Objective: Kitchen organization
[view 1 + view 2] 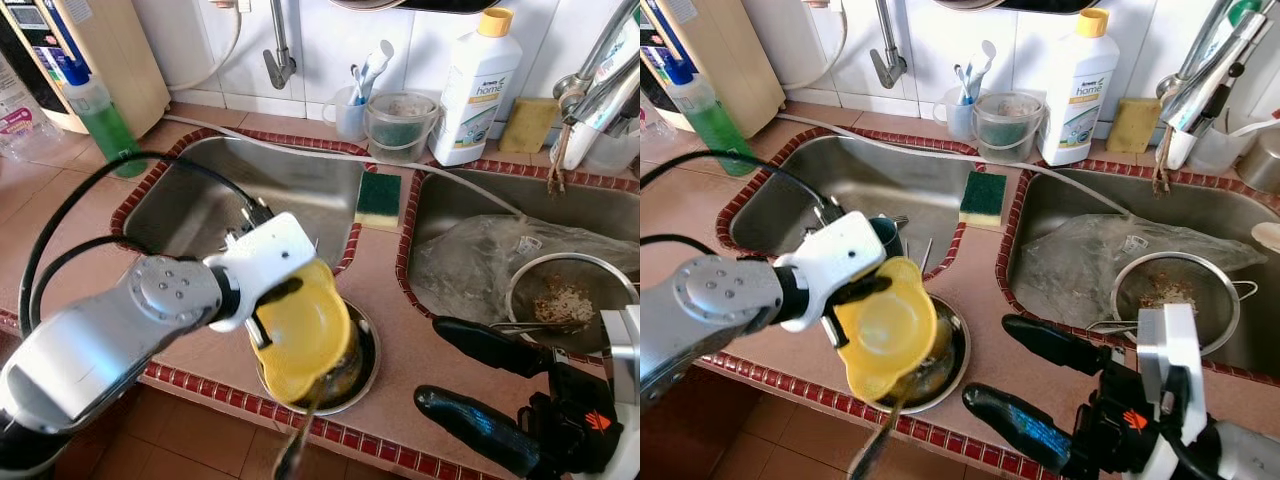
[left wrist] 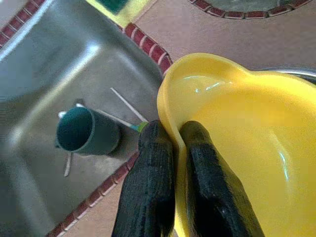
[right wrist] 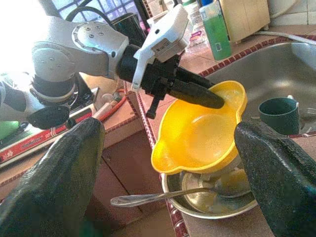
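On my feed: left claw (image 2: 170, 148), fingers pinched together on the rim of a yellow plastic bowl (image 1: 300, 335), holds it tilted just above a steel bowl (image 3: 217, 195) that sits with a spoon (image 3: 153, 197) in it at the front edge of the tiled bench (image 1: 390, 300), before the left sink (image 1: 200, 190). In that sink, a dark green cup (image 2: 86, 132) lying among loose cutlery; on the divider between the two basins, a green-and-yellow sponge (image 1: 379, 197). Right claw (image 1: 470, 385), fingers spread wide apart and holding nothing, hovers over the bench's front edge beside the right sink (image 1: 460, 215), which holds a metal strainer (image 1: 565, 295).
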Motion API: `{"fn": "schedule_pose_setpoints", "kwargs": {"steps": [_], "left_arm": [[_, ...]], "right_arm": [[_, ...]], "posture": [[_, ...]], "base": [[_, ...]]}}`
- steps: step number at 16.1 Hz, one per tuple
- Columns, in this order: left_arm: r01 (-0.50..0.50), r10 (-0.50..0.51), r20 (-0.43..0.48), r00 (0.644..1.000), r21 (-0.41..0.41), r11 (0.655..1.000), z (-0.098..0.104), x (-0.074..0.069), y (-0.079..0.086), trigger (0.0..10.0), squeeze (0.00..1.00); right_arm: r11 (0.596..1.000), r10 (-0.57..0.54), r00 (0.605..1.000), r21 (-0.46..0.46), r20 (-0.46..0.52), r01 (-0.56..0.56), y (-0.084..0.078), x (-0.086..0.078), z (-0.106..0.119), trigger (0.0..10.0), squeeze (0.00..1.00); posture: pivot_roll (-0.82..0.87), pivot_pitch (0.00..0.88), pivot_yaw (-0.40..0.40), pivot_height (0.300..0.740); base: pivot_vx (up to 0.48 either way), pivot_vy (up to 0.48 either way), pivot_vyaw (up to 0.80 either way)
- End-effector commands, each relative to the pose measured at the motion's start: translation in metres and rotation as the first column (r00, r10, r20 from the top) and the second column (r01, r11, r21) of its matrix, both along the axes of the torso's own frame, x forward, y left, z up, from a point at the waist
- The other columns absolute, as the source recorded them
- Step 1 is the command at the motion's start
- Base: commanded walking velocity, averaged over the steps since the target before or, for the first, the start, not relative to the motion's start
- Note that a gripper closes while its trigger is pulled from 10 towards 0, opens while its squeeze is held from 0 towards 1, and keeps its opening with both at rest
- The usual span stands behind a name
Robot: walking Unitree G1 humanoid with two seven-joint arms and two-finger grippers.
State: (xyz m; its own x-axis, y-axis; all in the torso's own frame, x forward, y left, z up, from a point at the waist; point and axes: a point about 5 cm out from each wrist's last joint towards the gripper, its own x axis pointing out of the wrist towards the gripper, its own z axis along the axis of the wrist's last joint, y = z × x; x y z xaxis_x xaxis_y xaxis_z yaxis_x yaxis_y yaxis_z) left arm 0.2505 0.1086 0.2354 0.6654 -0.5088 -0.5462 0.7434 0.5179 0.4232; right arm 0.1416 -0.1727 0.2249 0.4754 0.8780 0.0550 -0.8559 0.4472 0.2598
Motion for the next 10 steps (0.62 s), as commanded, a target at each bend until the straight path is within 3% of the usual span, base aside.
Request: {"fn": "schedule_pose_setpoints", "kwargs": {"steps": [1,6,10], "left_arm": [[-0.018,0.017,0.037,0.999,0.040,0.999,-0.001,0.003,0.003,10.0,0.00],[-0.080,0.068,0.114,0.991,0.100,0.992,0.001,0.013,0.010,10.0,0.00],[-0.086,0.079,0.115,0.990,0.054,0.995,0.013,0.016,0.017,10.0,0.00]], "right_arm": [[1.000,0.002,1.000,-0.001,0.015,-0.002,0.002,-0.002,0.002,10.0,0.00],[1.000,-0.005,1.000,0.006,0.019,0.005,0.002,-0.002,0.002,10.0,0.00],[1.000,-0.003,1.000,0.008,0.018,0.003,0.003,-0.001,0.001,10.0,0.00]], "posture": [[-0.28,0.150,0.103,0.740],[-0.28,0.152,0.103,0.740],[-0.27,0.150,0.101,0.740]], "base": [[0.000,0.000,0.00],[0.000,0.000,0.00],[0.000,0.000,0.00]]}}
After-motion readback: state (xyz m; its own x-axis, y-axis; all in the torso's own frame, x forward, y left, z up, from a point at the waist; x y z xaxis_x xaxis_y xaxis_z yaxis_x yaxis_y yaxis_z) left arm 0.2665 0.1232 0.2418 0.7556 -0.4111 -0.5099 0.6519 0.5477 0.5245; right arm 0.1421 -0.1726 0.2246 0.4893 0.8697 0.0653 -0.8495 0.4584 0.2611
